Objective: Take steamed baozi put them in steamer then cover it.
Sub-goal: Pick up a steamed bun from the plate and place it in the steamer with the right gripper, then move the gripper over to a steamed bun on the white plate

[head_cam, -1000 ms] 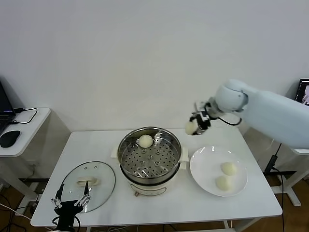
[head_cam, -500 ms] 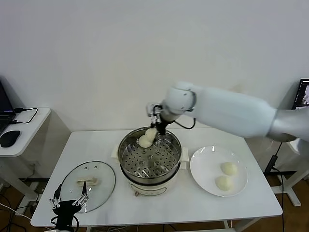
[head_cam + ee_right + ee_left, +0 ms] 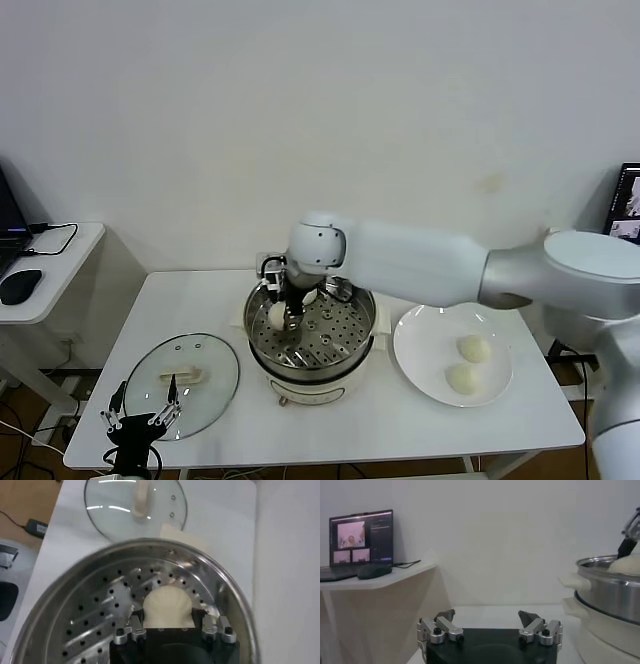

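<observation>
Right gripper [image 3: 283, 313] is clamped on a small cream-white round bun [image 3: 168, 604], low inside the shiny perforated steel steamer basket [image 3: 345, 350], left side. The basket's floor is directly underneath, so it can probably just let go. Left gripper [image 3: 490, 628] sits open, parked by the clear glass lid [image 3: 212, 372].

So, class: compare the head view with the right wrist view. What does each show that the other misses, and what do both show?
Only the head view shows the flat white plate with two cream-white buns, and the left gripper open beside the lid.

Only the right wrist view shows up close the right gripper and its fingers closed on a bun.

Both show the shiny perforated steel steamer and the clear glass lid on the table.
</observation>
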{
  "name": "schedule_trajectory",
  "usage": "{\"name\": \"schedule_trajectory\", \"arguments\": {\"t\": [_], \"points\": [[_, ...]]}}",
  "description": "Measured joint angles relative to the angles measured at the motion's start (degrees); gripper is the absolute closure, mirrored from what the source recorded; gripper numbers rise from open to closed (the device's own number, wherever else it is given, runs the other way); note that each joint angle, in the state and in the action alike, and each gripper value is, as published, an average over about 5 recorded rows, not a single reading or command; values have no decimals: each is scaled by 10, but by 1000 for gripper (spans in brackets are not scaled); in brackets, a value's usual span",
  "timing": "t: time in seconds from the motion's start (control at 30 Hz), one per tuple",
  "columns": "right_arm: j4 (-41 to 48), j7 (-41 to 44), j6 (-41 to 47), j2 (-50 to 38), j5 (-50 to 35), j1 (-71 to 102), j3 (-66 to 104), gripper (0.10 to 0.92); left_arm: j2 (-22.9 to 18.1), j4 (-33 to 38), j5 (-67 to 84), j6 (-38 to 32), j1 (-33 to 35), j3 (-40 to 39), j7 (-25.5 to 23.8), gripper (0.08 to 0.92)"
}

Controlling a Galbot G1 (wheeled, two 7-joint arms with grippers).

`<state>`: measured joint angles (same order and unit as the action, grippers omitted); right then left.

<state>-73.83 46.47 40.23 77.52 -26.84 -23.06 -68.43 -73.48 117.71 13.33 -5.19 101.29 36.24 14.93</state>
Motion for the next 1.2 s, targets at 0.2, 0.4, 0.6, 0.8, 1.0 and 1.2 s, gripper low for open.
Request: {"name": "schedule_trajectory", "arguments": {"t": [0.2,0.4,0.6,0.8,1.0,1.2], "points": [[7,-10,6,8,-6,11,3,412,0,-1,0,0,0,0,0,177],[2,-5,6,2,-1,6,10,260,-1,-1,0,0,0,0,0,177],[-17,41,-20,-35,26,-28,9,204,-1,-2,0,-1,0,0,0,177],[-52,107,-82,-119,64,-67,12,203,1,-2,0,-1,-1,-2,0,177],[-102,163,-147,-234,108,-79,23,203,6,-2,-1,-1,0,-3,0,177],[-144,188,-194,-345,160,-57,36,203,7,-2,-3,-1,3,-4,0,177]]}}
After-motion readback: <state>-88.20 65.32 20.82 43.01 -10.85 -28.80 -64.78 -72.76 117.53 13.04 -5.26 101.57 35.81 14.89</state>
